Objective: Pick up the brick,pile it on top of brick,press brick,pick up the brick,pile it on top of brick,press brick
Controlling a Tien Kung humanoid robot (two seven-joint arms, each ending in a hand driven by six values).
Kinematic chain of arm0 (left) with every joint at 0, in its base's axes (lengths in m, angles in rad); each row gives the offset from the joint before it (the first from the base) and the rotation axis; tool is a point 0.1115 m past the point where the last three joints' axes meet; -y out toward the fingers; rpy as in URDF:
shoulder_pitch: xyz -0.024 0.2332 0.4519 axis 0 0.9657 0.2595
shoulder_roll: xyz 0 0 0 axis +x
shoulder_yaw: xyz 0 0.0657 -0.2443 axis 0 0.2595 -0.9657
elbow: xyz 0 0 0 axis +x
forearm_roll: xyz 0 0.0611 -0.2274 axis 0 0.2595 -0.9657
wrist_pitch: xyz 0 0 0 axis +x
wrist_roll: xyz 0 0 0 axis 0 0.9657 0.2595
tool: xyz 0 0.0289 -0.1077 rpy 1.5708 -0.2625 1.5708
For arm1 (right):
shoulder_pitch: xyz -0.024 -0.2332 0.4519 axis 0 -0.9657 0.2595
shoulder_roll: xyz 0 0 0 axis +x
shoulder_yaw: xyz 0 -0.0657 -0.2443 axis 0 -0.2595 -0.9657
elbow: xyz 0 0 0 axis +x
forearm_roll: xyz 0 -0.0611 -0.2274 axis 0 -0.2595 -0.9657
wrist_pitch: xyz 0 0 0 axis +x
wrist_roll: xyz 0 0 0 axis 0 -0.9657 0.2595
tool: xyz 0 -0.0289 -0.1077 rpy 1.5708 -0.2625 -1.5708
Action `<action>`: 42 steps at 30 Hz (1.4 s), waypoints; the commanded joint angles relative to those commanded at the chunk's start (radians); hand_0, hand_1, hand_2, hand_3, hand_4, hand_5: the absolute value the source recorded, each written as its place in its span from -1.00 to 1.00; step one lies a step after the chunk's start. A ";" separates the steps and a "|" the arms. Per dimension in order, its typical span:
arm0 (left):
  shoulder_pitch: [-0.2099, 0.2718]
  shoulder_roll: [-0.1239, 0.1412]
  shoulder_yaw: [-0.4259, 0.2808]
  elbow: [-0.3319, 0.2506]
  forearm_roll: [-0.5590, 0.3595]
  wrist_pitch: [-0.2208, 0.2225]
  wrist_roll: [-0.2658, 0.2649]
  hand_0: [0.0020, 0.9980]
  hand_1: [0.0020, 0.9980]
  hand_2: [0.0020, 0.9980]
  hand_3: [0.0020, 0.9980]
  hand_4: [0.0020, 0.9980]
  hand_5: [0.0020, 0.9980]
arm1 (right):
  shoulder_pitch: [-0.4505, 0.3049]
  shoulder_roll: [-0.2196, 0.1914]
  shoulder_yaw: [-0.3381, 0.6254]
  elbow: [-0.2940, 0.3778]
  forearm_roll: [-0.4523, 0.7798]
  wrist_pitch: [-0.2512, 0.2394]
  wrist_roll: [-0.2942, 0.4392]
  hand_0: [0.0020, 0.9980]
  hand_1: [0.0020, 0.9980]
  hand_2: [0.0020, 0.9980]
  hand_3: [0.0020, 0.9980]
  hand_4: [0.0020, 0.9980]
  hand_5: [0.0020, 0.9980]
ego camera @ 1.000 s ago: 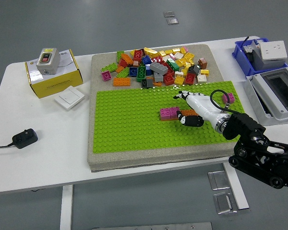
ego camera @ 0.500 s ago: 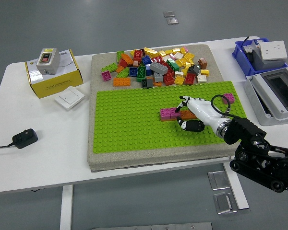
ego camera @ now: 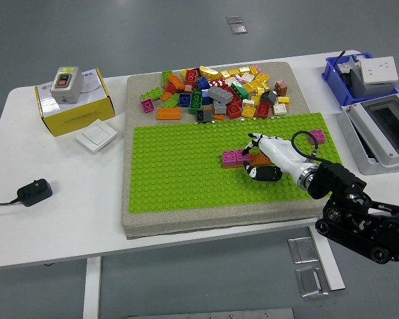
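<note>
On the green baseplate [ego camera: 186,173], white fingers [ego camera: 254,141] of the right hand [ego camera: 269,156] curled down around an orange brick [ego camera: 260,160], thumb below it, fingertips touching the pink brick [ego camera: 234,157] on top of its left part. Whether the orange brick is truly gripped or only pressed: cannot tell. Both bricks seated near the plate's middle, the pink on top of the orange. Behind the hand, black arm [ego camera: 359,212] running off to the lower right, a looped cable at the wrist. Another small pink brick [ego camera: 317,136] alone near the plate's right edge.

Beyond the plate, on the same grey mat [ego camera: 136,229], a loose pile of bricks [ego camera: 216,93]: red, yellow, orange, green, blue, grey, spread along the far side, well apart from the hand.

Far right, a blue bin [ego camera: 334,70] holding a white socket block [ego camera: 376,70], and just beside it a grey open-topped box [ego camera: 382,129], contents not clear.

Far left, a yellow box [ego camera: 76,106] with a grey switch unit [ego camera: 65,83] on top; a white wall switch [ego camera: 97,137] lying near it; a black plug adapter [ego camera: 33,191] with its cord at the table's left edge. Nothing standing between hand and bricks. Left arm out of view.
</note>
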 joint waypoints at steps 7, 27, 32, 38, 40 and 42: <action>-0.002 -0.001 -0.001 0.000 0.001 -0.001 0.000 0.33 0.33 0.31 0.29 -0.28 0.16 | 0.006 0.024 -0.003 -0.048 -0.009 0.008 -0.006 0.89 0.88 0.98 0.31 0.05 -0.18; -0.001 -0.002 0.000 0.000 -0.001 0.000 0.000 0.33 0.33 0.31 0.29 -0.28 0.17 | -0.001 0.038 -0.010 -0.111 -0.014 0.014 -0.007 0.90 0.88 0.98 0.31 0.05 -0.17; -0.001 -0.002 0.005 0.000 -0.006 0.001 -0.001 0.33 0.33 0.31 0.29 -0.28 0.17 | -0.001 0.037 -0.016 -0.109 -0.012 0.014 -0.008 0.90 0.88 0.98 0.30 0.05 -0.17; 0.000 -0.002 0.005 0.000 -0.008 0.001 0.000 0.33 0.33 0.31 0.29 -0.28 0.17 | -0.001 0.029 0.002 -0.088 0.008 0.008 0.005 0.90 0.88 0.97 0.31 0.05 -0.17; 0.001 -0.002 0.004 0.000 -0.008 0.001 0.000 0.33 0.33 0.31 0.29 -0.28 0.17 | 0.000 0.025 0.014 -0.079 0.019 0.006 0.012 0.90 0.88 0.97 0.31 0.05 -0.17; 0.002 -0.002 0.005 0.000 -0.009 0.001 0.000 0.33 0.33 0.31 0.29 -0.28 0.17 | 0.002 0.022 0.026 -0.073 0.032 0.004 0.020 0.90 0.88 0.97 0.31 0.05 -0.17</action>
